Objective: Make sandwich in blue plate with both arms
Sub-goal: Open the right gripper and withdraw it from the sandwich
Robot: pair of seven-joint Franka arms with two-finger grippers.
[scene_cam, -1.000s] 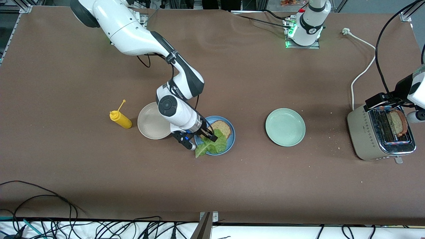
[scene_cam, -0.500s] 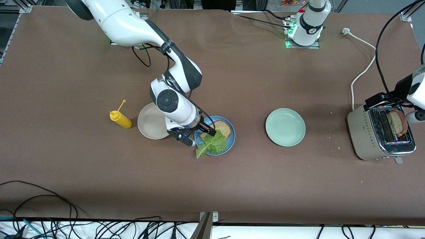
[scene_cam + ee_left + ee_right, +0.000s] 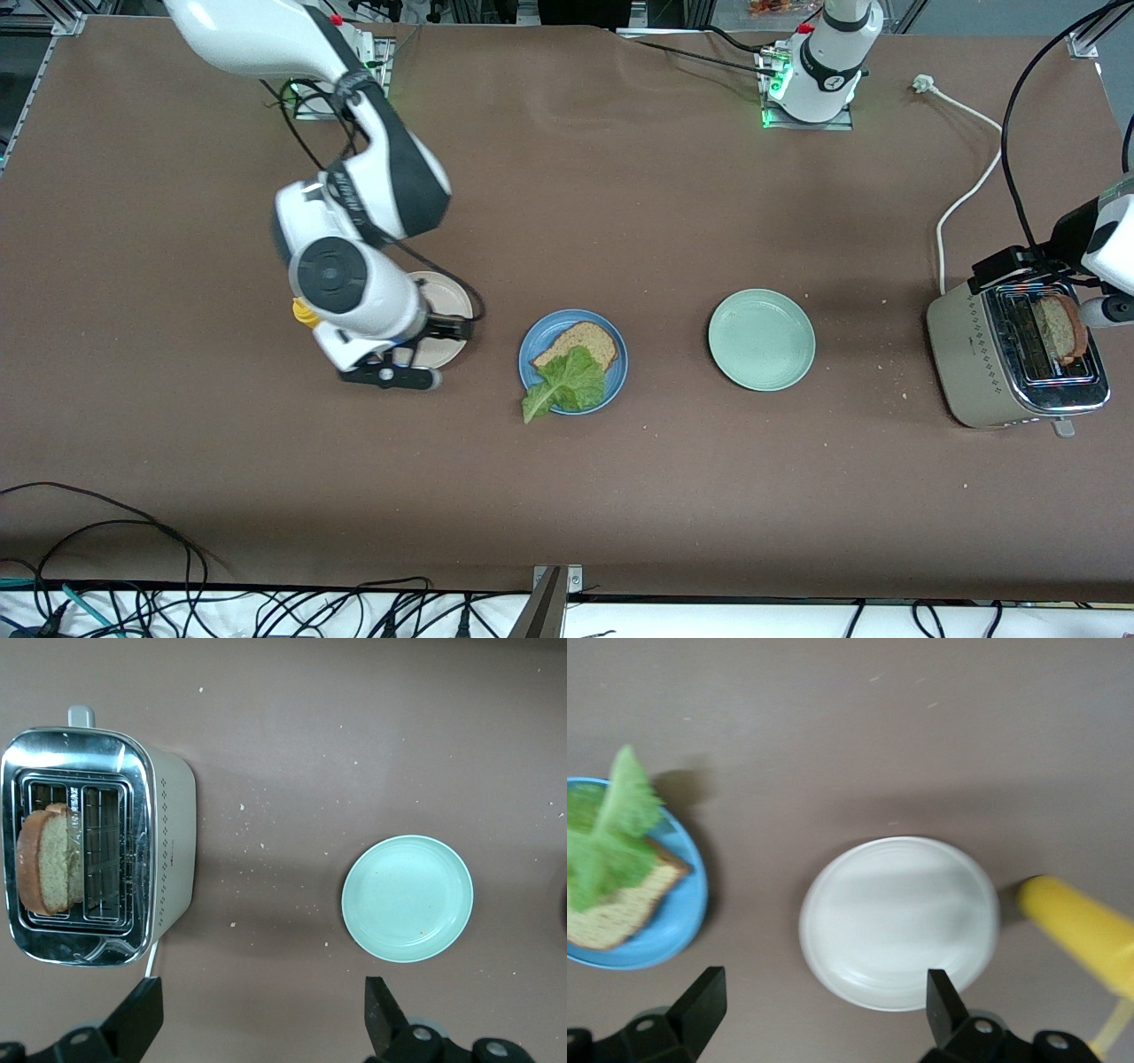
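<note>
While the blue plate (image 3: 572, 361) sits mid-bench with one toast slice (image 3: 580, 343) and a lettuce leaf (image 3: 565, 385) on top, the right gripper (image 3: 817, 1008) hangs empty, fingers spread, over the beige plate (image 3: 899, 920). Left gripper (image 3: 263, 1012), fingers apart, hovers above the toaster (image 3: 96, 870), second slice (image 3: 49, 873) in its slot.

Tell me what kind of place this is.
Most likely a robotics lab bench staged as a kitchen: two arms bolted to a brown-covered table, loose cables along its edge, and a toaster with plates as props.
</note>
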